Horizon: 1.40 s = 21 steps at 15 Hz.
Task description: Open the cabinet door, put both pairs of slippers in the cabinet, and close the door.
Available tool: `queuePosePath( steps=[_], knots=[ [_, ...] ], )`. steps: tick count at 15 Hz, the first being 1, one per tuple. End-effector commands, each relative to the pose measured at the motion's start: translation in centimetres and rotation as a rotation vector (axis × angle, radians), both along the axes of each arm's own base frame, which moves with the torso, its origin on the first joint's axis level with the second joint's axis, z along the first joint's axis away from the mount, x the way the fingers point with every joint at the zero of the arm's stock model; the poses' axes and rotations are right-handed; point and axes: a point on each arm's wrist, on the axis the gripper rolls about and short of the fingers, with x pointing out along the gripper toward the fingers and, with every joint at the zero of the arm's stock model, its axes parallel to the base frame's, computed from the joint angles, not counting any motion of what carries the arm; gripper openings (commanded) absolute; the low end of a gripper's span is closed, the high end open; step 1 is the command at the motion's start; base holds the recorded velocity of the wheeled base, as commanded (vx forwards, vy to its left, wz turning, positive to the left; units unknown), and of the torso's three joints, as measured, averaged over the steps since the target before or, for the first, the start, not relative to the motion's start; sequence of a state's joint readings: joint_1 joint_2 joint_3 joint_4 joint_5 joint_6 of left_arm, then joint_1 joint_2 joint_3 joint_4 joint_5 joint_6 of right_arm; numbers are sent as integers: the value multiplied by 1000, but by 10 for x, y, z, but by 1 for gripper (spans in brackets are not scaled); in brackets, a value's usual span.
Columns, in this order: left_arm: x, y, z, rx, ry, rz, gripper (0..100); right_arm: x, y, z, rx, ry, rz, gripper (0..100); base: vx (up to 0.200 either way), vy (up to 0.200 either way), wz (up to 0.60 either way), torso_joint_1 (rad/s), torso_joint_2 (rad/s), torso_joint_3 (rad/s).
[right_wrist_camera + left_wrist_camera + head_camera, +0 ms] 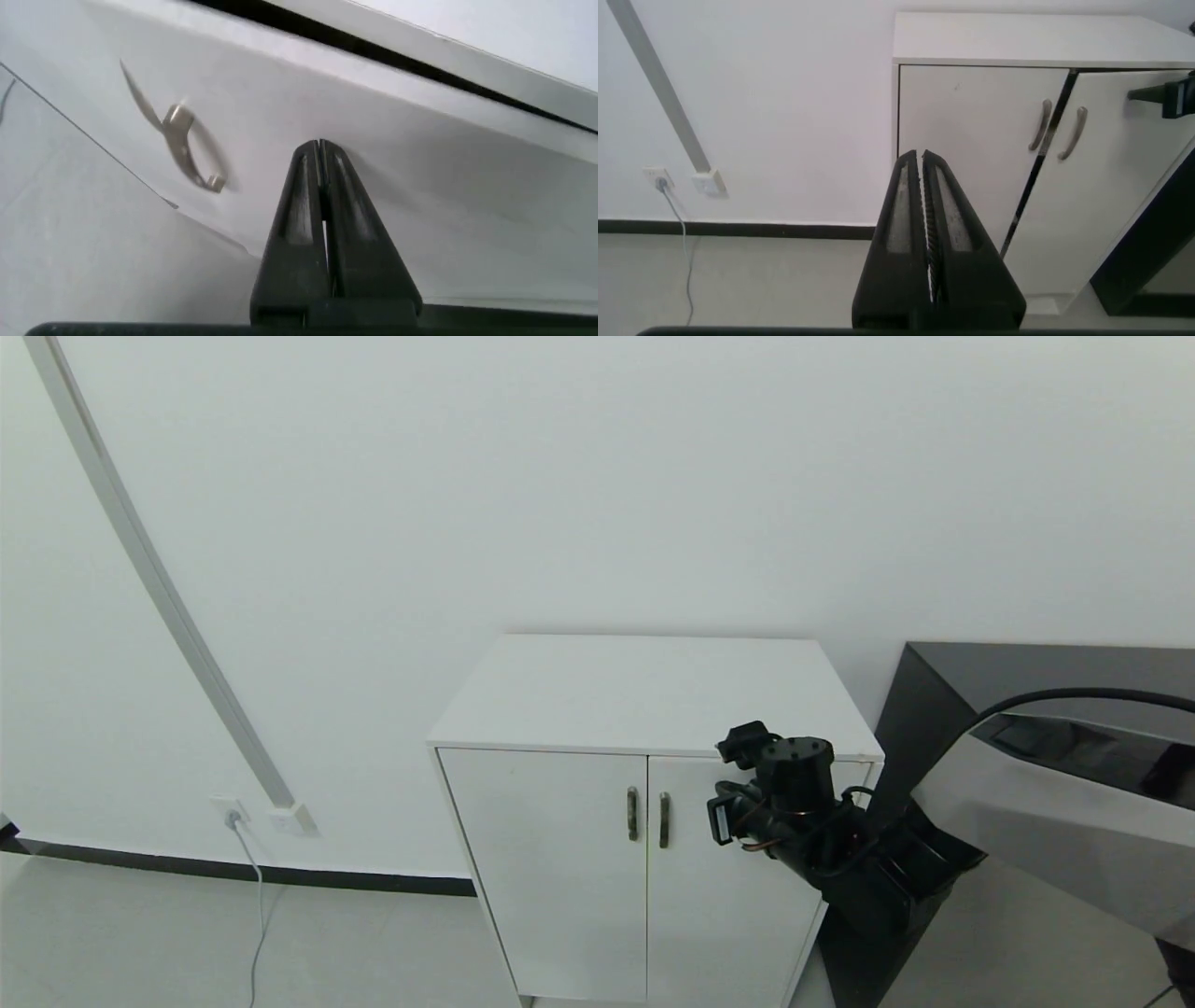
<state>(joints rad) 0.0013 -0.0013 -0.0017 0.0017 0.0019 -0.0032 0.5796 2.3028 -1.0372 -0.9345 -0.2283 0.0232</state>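
Right pincer (322, 154) closed, empty, 3 o'clock from slim metal door handle (664, 819).
White wooden two-door cabinet (644, 859) at my 12 o'clock; I expect a rigid, light door, best hooked by that handle. Left pincer (922, 163) closed too.

White conduit (149, 555) slants down wall (597, 476) to socket (231, 814); grey cable (258, 915) hangs.

Left hand (922, 157), right hand (320, 147), both closed
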Motion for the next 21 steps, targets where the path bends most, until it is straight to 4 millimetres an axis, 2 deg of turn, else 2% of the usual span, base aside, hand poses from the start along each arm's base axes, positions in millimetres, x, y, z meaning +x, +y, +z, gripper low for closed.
queuePosePath(
  steps=[1, 5, 9, 18, 21],
  knots=[
    [0, 0, 0, 0, 1, 1, 0, 8, 1, -2, 1, -2, -9, 0, 0, 0, 0, 0, 0, 0],
    [0, 0, 0, 2, 1, 3, 0, 20, 0, 3, 10, -17, -24, 0, 0, 0, 0, 0, 0, 0],
    [0, 0, 0, 0, 1, 3, 0, 18, 0, 4, 7, -12, -23, 0, 0, 0, 0, 0, 0, 0],
    [0, 0, 0, -4, 3, 1, 0, -19, 1, 18, -6, 9, 26, 0, 0, 0, 0, 0, 0, 0],
    [0, 0, 0, -4, 1, 1, 0, -36, -9, 29, 1, 0, 30, 0, 0, 0, 0, 0, 0, 0]
  ],
)
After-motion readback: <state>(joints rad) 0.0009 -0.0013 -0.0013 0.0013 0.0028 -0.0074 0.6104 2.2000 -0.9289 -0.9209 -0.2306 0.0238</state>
